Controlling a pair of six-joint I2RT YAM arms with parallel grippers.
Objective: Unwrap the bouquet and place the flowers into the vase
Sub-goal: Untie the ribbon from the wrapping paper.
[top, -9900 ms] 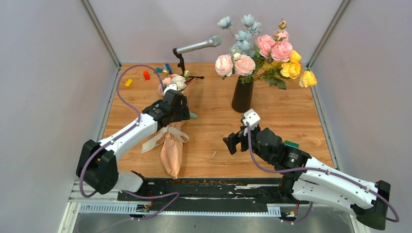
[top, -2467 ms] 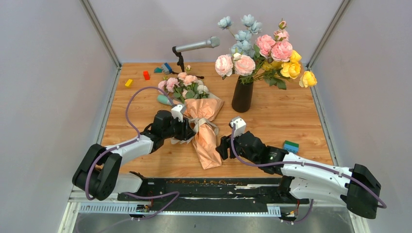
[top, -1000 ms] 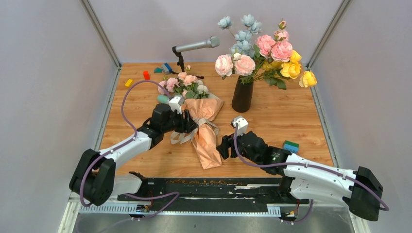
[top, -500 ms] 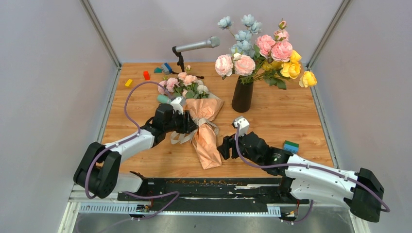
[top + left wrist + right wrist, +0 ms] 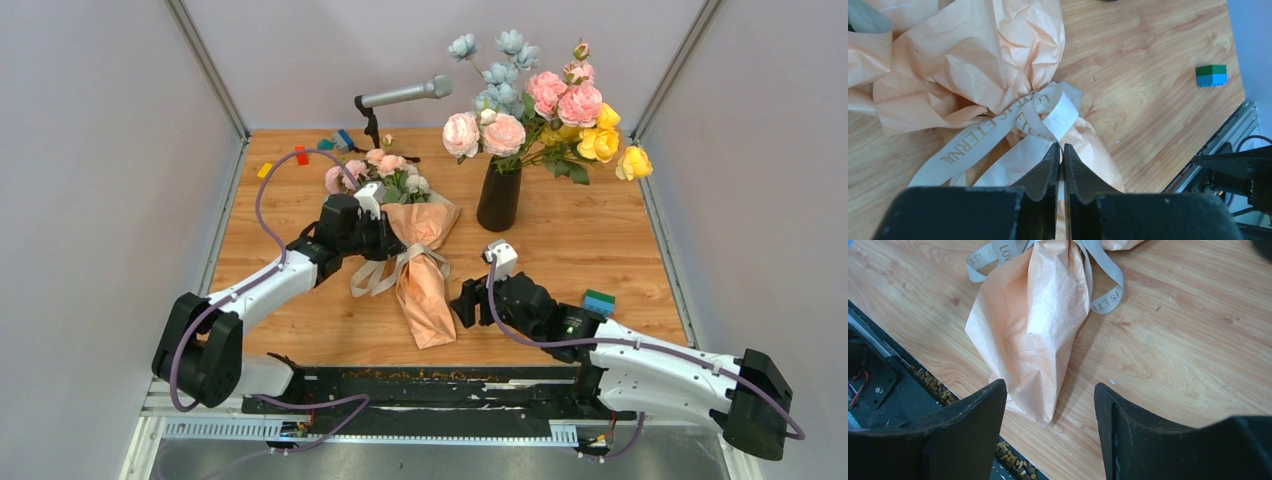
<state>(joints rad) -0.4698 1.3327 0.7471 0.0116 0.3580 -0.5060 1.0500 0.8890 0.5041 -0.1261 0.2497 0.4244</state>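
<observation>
The bouquet [image 5: 421,275] lies on the wooden table, its peach paper [image 5: 973,65] crinkled and tied at the waist by a cream ribbon [image 5: 975,140]. Its small pink and cream flowers [image 5: 385,172] point to the back. My left gripper [image 5: 1061,146] sits at the knot, jaws pressed together on a white tail of the ribbon [image 5: 1060,114]. From above, that left gripper [image 5: 390,246] is on the wrap's left side. My right gripper [image 5: 1050,405] hangs open over the paper's tail end [image 5: 1033,335], touching nothing. The black vase [image 5: 498,195] stands at the back, right of the bouquet.
The vase holds a big arrangement of blue, pink and yellow blooms [image 5: 545,100]. A microphone on a stand [image 5: 405,94] stands at the back. Small blocks lie back left [image 5: 265,170], and a green-blue block [image 5: 600,300] lies beside my right arm. The table's near edge [image 5: 1013,460] runs just below the paper tail.
My left gripper has closed on the ribbon tail and moved slightly to the right. The ribbon loops have shifted with it. The right arm has moved lower.
</observation>
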